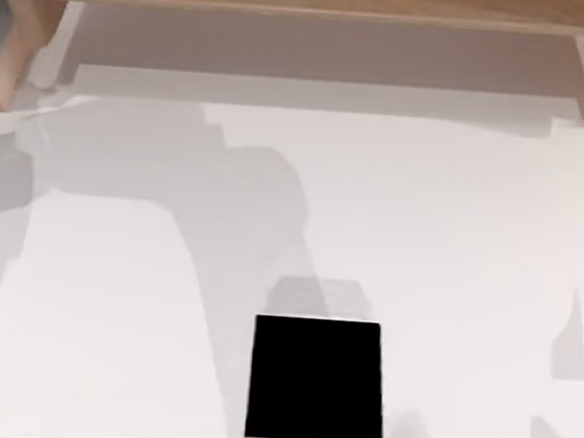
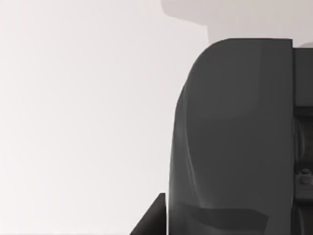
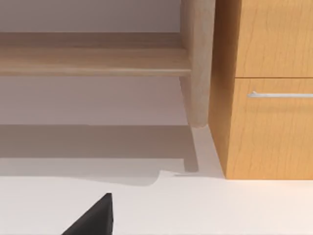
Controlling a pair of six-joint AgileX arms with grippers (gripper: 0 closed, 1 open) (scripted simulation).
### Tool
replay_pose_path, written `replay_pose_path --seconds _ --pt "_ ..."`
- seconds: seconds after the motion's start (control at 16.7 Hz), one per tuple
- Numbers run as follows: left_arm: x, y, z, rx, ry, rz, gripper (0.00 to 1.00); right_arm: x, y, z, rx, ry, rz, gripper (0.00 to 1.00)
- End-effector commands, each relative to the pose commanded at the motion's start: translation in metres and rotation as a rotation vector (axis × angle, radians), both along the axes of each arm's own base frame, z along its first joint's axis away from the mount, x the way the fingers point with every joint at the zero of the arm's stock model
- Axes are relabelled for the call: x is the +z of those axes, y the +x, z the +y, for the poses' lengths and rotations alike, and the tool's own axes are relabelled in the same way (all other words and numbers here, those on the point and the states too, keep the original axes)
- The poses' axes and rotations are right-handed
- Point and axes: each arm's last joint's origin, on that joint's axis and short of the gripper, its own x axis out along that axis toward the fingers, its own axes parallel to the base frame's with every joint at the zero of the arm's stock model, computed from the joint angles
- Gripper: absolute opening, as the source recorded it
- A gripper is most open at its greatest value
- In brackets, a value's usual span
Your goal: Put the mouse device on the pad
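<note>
Unmarked black pad (image 1: 316,381) on white table (image 1: 115,317), no visible writing

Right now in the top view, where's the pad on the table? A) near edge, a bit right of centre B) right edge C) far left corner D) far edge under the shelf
A: the pad lies flat at the near edge of the white table, slightly right of the middle, with bare tabletop on both sides of it.
</note>
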Motion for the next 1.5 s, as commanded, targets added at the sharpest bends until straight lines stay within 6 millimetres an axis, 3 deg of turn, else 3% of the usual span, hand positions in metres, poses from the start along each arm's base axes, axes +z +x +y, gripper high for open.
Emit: replay_pose_path --seconds 0.24,0.42,0.6,0.78,0.96,1.08,1.26,1.38,1.5 --pt "0.004 -0.002 -0.001 0.009 0.005 -0.009 0.0 0.0 0.0 0.0 0.0 0.0 0.0 1.0" --pt "0.022 -0.009 -0.031 0.038 0.022 -0.053 0.0 0.0 0.0 0.0 0.0 0.0 0.0 1.0" --pt "0.038 -0.022 -0.093 0.046 0.037 -0.113 0.0 0.0 0.0 0.0 0.0 0.0 0.0 1.0" --pt "0.04 -0.046 -0.183 -0.011 0.032 -0.171 0.0 0.0 0.0 0.0 0.0 0.0 0.0 1.0" --pt "0.033 -0.092 -0.277 -0.131 0.0 -0.203 0.0 0.0 0.0 0.0 0.0 0.0 0.0 1.0" --pt "0.023 -0.132 -0.329 -0.226 -0.022 -0.191 0.0 0.0 0.0 0.0 0.0 0.0 0.0 1.0" --pt "-0.001 -0.189 -0.378 -0.35 -0.029 -0.113 0.0 0.0 0.0 0.0 0.0 0.0 0.0 1.0" --pt "-0.019 -0.217 -0.393 -0.405 -0.015 -0.043 0.0 0.0 0.0 0.0 0.0 0.0 0.0 1.0" --pt "-0.029 -0.23 -0.398 -0.427 -0.002 0.003 0.0 0.0 0.0 0.0 0.0 0.0 0.0 1.0"
